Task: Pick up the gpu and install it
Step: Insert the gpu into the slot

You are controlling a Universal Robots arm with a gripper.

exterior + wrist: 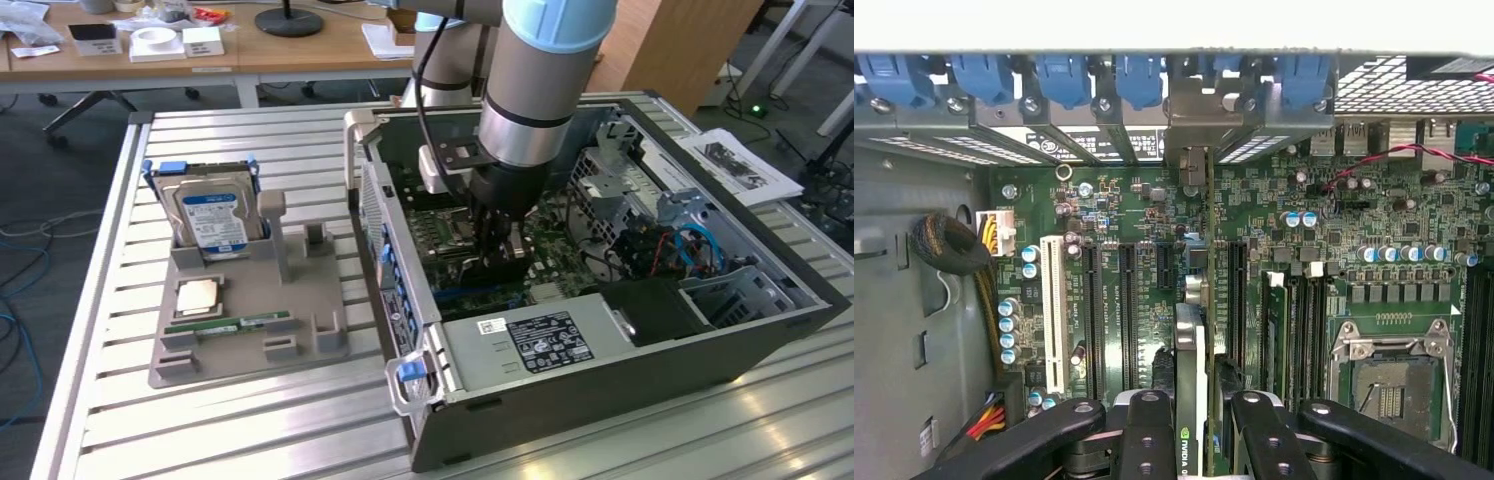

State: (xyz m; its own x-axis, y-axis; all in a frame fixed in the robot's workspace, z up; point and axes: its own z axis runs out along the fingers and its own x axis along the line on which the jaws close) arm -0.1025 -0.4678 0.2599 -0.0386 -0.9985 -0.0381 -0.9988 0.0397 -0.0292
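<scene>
gpu going into the case
End effector (1194, 415) clamped on the gpu (1192, 360), NVIDIA logo showing, edge-on over the motherboard (1124, 210) slots.

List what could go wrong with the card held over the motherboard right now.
1. The gpu, gripped edge-on by the end effector, may miss its slot and scrape the motherboard components nearby.
2. Its metal bracket could catch on the case's rear wall.

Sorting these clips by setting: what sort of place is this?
Probably a robotics lab or workshop: a slatted aluminium worktable, an open grey computer tower case, and wooden office desks behind.
</scene>
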